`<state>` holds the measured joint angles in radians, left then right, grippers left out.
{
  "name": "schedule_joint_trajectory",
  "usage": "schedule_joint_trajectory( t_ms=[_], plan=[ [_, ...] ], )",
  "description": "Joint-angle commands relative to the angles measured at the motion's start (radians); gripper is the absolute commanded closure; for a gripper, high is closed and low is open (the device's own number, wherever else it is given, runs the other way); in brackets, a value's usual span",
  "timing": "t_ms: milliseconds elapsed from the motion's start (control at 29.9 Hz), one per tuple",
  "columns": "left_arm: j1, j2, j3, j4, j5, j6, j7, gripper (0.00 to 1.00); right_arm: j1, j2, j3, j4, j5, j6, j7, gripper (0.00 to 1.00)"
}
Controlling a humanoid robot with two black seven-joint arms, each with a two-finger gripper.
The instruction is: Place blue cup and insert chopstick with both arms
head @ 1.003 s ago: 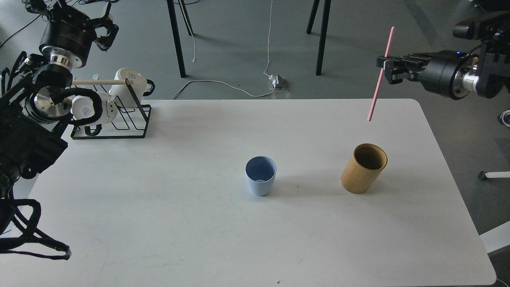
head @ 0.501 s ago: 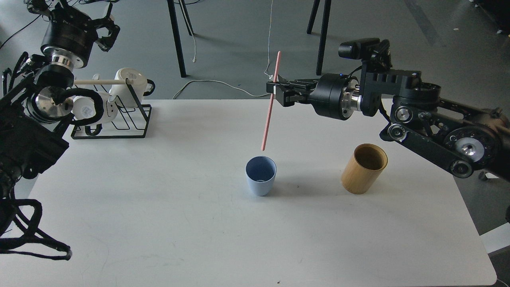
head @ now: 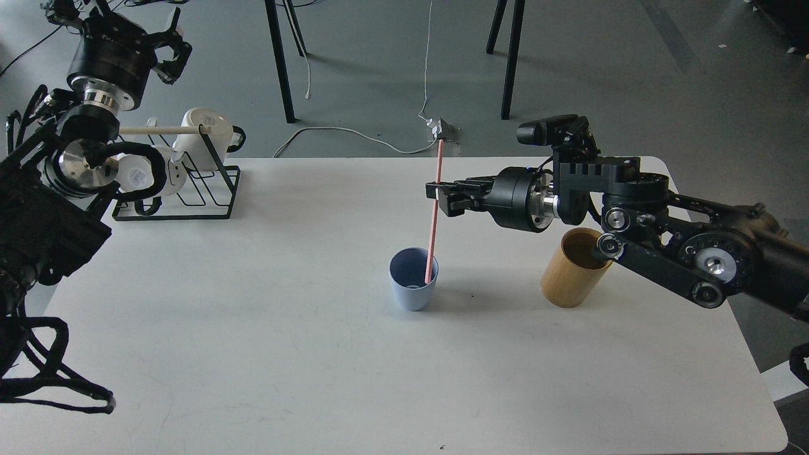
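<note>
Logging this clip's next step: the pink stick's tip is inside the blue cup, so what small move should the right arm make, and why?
Probably open the right gripper. Its jaws are clamped on the thin pale-pink stick, whose lower end already sits inside the small light-blue plastic cup, which stands upright on the white table. Releasing should let the stick lean on the rim.

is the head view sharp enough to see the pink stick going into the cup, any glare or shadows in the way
Head view: sharp, no motion blur; the thin pale-pink stick reads cleanly down into the small light-blue plastic cup. Lighting is soft and even, with only faint shadows on the white table beside the cup and the tan bamboo cylinder. No glare, though the black right gripper is dark, with little detail.
</note>
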<state>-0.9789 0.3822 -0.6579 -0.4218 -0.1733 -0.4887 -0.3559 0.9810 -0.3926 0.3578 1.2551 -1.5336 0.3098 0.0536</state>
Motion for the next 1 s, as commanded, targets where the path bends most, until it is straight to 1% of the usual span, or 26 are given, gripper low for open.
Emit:
schedule_joint_trajectory(
  t_ms=[0,167,334,435,468,635,735,769,903,936,969],
  plan=[
    [-0.001,0.0,0.0,0.0,0.0,0.0,0.0,0.0,-0.002,0.031,0.0,-0.031,0.0,-0.003,0.0,0.99],
    [-0.001,0.004,0.0,0.0,0.0,0.0,0.0,0.0,-0.001,0.07,0.0,-0.049,0.0,-0.005,-0.001,0.99],
    [-0.001,0.006,0.001,0.001,0.0,0.0,0.0,0.0,-0.002,0.074,-0.003,-0.054,0.0,-0.005,-0.001,0.98],
    [-0.001,0.004,0.001,0.001,0.0,0.0,-0.002,0.0,-0.004,0.075,-0.013,-0.066,-0.002,-0.005,-0.001,0.94],
    [-0.001,0.004,0.001,0.001,0.0,0.0,-0.002,0.0,-0.004,0.075,-0.022,-0.068,-0.002,-0.005,0.0,0.91],
    [-0.001,0.006,0.001,0.001,0.0,0.0,-0.002,0.0,-0.002,0.074,-0.033,-0.068,0.0,-0.005,0.0,0.64],
    [-0.001,0.006,0.001,0.001,0.0,0.0,-0.002,0.0,-0.002,0.072,-0.028,-0.066,0.001,-0.005,0.0,0.56],
    [-0.001,0.006,0.001,0.001,0.0,0.0,-0.002,0.0,-0.002,0.069,-0.025,-0.066,0.001,-0.005,0.002,0.55],
    [-0.001,0.004,0.001,0.001,0.0,0.0,-0.002,0.0,-0.002,0.06,-0.019,-0.059,0.004,-0.005,0.005,0.48],
    [-0.001,0.004,0.001,0.001,0.0,0.0,-0.002,0.0,-0.002,0.055,-0.013,-0.059,0.006,-0.006,0.006,0.44],
    [-0.001,0.004,0.001,0.001,0.0,0.0,-0.002,0.0,-0.002,0.051,0.001,-0.059,0.01,-0.009,0.008,0.37]
  ],
)
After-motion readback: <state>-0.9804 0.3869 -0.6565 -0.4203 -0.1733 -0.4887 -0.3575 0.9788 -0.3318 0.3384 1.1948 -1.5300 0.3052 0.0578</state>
